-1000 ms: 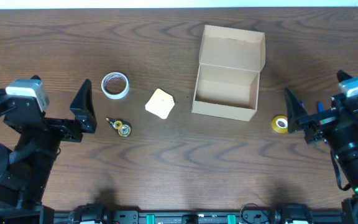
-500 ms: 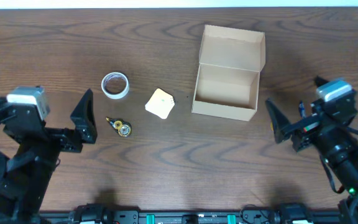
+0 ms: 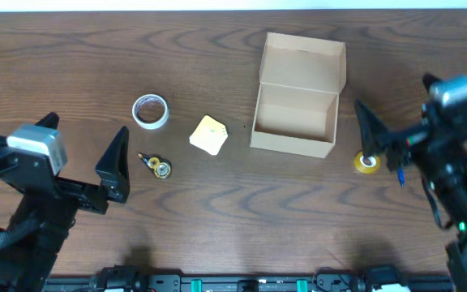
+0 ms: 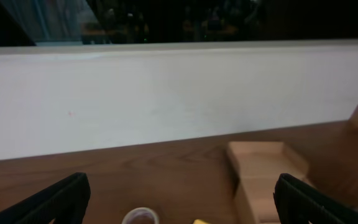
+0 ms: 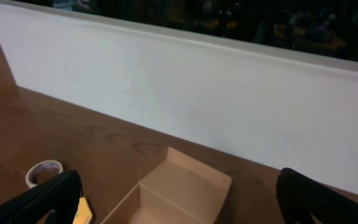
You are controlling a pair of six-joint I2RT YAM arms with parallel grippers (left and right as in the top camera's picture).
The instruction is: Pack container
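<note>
The container [image 3: 294, 109] is a tan cardboard box, open, with its flap lid folded back toward the far side and nothing visible inside. It also shows in the right wrist view as the container [image 5: 185, 186], and in the left wrist view as the container [image 4: 263, 171]. My left gripper [image 3: 86, 130] stands open near the table's front left, short of a white tape roll [image 3: 150, 111]. My right gripper [image 3: 392, 101] is open just right of the box, above a yellow tape roll [image 3: 367, 162]. Neither gripper holds anything.
A cream-yellow square pad [image 3: 208, 135] lies between the white roll and the box. A small black and gold item [image 3: 156, 165] lies in front of the white roll. A white wall [image 4: 166, 99] runs along the table's far edge.
My left arm has drifted toward the front edge. My right arm swung in over the yellow roll, then back up and to the right, so the roll shows again. Both grippers stayed open.
</note>
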